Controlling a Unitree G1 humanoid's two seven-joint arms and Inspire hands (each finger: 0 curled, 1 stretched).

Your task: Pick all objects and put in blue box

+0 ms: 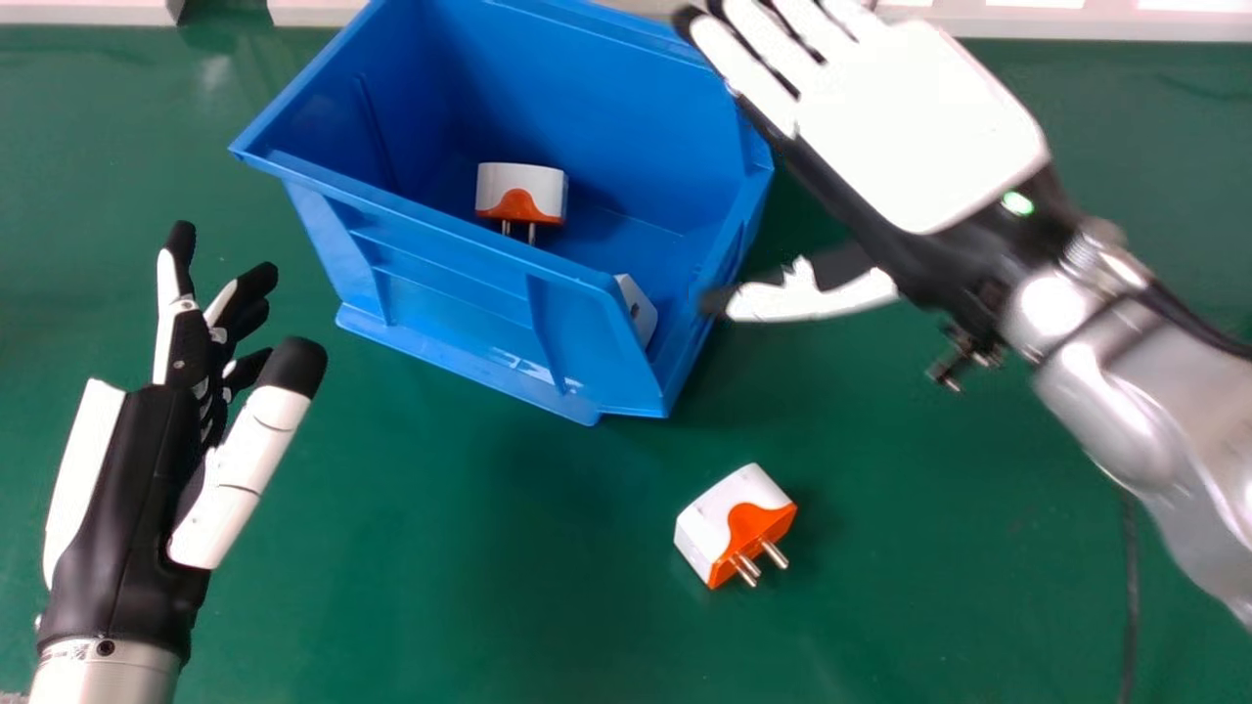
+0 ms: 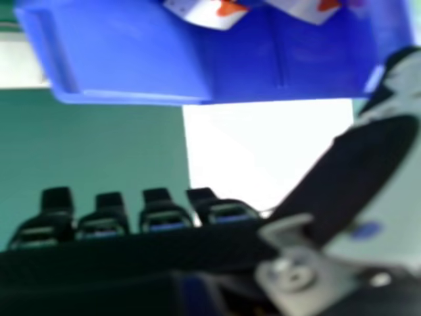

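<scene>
Orange-and-white plug [image 1: 719, 518], prongs facing near-right, long axis slanting far-right, white plug [image 1: 638, 305] part-hidden in box [image 1: 450, 284], right hand [image 1: 900, 127] spread, left hand [image 1: 127, 489] relaxed

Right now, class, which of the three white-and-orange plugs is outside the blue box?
The nearest plug, on the green table; the back plug and half-hidden plug both lie inside the blue box.
</scene>
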